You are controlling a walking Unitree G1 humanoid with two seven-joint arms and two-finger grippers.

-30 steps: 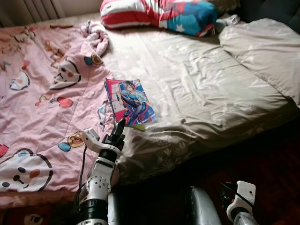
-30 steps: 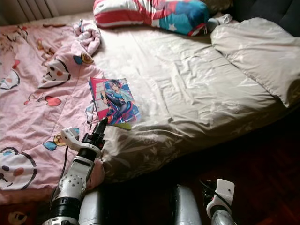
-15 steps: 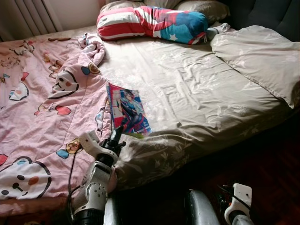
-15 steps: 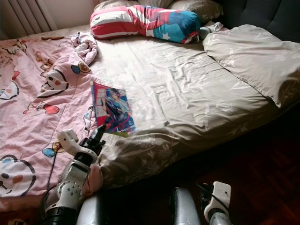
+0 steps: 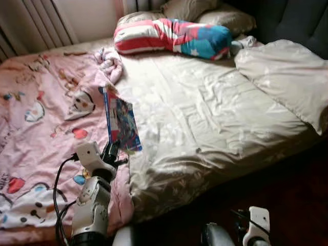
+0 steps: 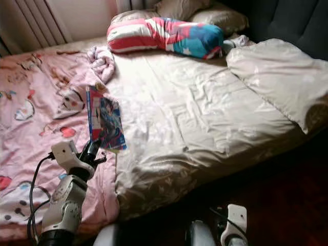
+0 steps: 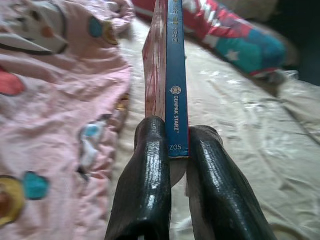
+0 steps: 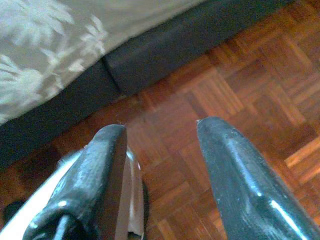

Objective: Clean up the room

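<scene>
A thin comic book (image 5: 119,120) with a blue spine and a colourful cover is held up on edge above the bed, tilted over the seam between pink duvet and beige sheet. My left gripper (image 5: 110,151) is shut on its lower end. In the left wrist view the two black fingers (image 7: 145,190) pinch the blue spine of the book (image 7: 174,80), which stands straight up between them. My right gripper (image 8: 160,150) hangs low beside the bed with its fingers apart over the parquet floor (image 8: 235,85), holding nothing.
A pink cartoon-print duvet (image 5: 36,123) covers the bed's left half, a beige sheet (image 5: 205,118) the right. A striped red, white and blue pillow (image 5: 174,36) lies at the head, a beige pillow (image 5: 287,77) at the right. Curtains (image 5: 36,23) hang behind. Dark floor runs along the bed's front edge.
The book has been lifted from lying flat on the bed to standing on edge in my left gripper. The camera has shifted, so the whole bed sits differently in view.
</scene>
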